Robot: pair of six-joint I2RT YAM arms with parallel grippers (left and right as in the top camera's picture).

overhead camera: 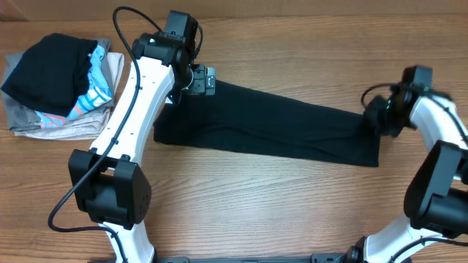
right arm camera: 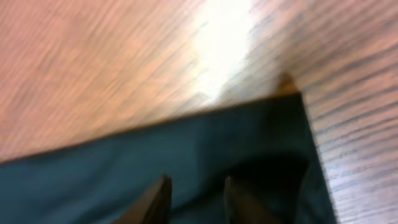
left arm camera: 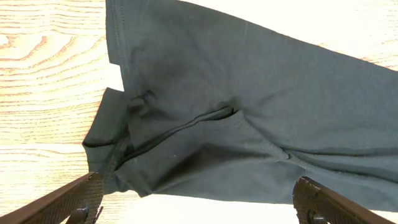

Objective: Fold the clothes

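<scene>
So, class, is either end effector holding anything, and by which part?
Left end effector: open above the black T-shirt, holding nothing. Right end effector: at the shirt's end; grip cannot be told.

T-shirt [overhead camera: 292, 131]: soft matt black cloth | worktop [overhead camera: 256, 212]: grained wood, slight sheen | my left arm [overhead camera: 135, 95]: smooth glossy white plastic
</scene>
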